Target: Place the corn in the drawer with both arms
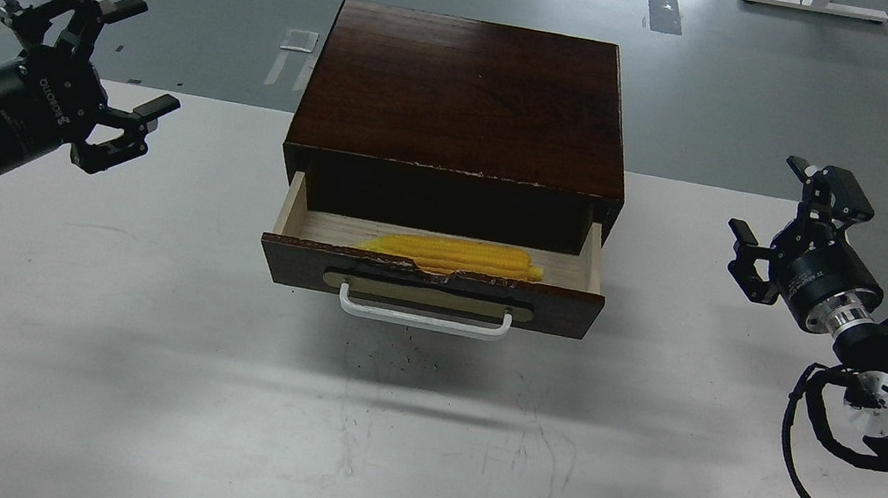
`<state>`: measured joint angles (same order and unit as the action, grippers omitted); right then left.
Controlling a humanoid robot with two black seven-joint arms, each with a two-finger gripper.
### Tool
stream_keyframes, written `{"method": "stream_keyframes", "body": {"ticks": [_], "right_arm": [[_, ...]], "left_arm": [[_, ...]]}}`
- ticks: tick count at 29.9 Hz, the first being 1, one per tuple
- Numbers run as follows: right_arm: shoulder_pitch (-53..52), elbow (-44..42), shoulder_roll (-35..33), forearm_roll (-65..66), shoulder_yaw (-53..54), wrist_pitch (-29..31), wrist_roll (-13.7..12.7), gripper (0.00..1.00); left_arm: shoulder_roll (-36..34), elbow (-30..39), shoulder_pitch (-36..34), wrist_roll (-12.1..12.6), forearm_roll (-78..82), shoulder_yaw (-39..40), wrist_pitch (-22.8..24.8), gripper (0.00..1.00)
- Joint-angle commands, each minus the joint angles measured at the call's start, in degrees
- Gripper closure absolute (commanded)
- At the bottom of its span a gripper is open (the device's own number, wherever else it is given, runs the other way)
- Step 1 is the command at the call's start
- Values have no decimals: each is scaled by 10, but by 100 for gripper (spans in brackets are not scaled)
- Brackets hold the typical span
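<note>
From my remote seat I see the corn (pixel 452 255) lying lengthwise inside the drawer (pixel 431 283), just behind the chipped front panel, its tapered end pointing toward the left of the frame. The drawer is pulled out from the dark brown cabinet (pixel 466 97), which sits in the upper centre of the frame on the white counter (pixel 121 376). The pale wood floor and side walls of the drawer show around the cob. The white bar handle (pixel 424 315) on its brass plate faces me at the centre of the frame.

My left tool (pixel 110 76) hangs at the upper left of the frame, well apart from the cabinet, its fingers spread wide and holding nothing. The ROBOTIQ lettering shows on its body. My right tool (pixel 795 224) sits at the right of the frame, also well apart from the drawer, with its fingers apart and nothing between them. A black cable (pixel 807 485) loops below the right arm at the lower right.

Grey floor fills the top of the frame beyond the counter edge, with a white stand base (pixel 812 4) at the upper right.
</note>
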<state>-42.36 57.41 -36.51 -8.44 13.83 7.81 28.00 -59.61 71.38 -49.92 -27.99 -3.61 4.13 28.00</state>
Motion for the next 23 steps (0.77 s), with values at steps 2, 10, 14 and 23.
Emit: {"method": "stream_keyframes", "body": {"ticks": [2, 10, 14, 23], "right_arm": [[4, -2, 0, 3, 1, 6, 0, 0], [4, -2, 9, 4, 21, 1, 0, 0], [4, -3, 8, 4, 25, 0, 0, 0], [4, -2, 9, 4, 25, 1, 0, 0]], "left_arm": [[7, -1, 4, 0, 0, 2, 0, 1], [35, -22, 20, 0, -1, 27, 0, 1], [56, -39, 34, 0, -1, 48, 0, 1], [83, -60, 72, 0, -2, 69, 0, 1]]}}
